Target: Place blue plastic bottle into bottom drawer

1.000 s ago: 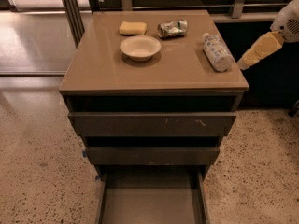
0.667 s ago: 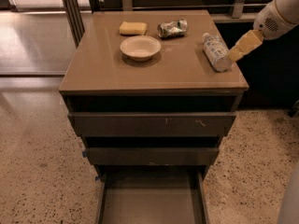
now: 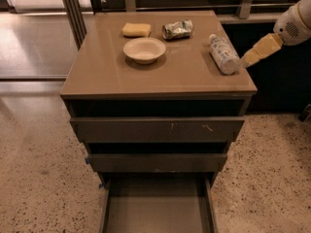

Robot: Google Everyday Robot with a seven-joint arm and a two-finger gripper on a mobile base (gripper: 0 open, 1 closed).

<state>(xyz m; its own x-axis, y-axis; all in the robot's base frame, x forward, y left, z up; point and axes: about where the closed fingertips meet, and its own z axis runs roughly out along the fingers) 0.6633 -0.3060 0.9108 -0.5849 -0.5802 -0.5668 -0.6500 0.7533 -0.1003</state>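
While the bottle (image 3: 224, 55) lies on the bench (image 3: 160, 79), none of the placing is done; it rests on its side near the right edge, well apart from the bowl (image 3: 144, 49) and nearer the front than the can (image 3: 177, 29); the bottom drawer (image 3: 155, 208) stands pulled out below, so that part looks ready. The claw (image 3: 249, 58) hangs off the bench's right edge, its tip just beside the bottle's near end, perhaps touching; whether it is open or closed I cannot tell, and it seems to have hold of nothing. Left to do, as I judge it: grasp, lift, carry down, release into the drawer. The bottle's long axis runs back to front, slanting a little rightward as it comes forward; its white cap points to the back of the bench, its base toward the near right corner.
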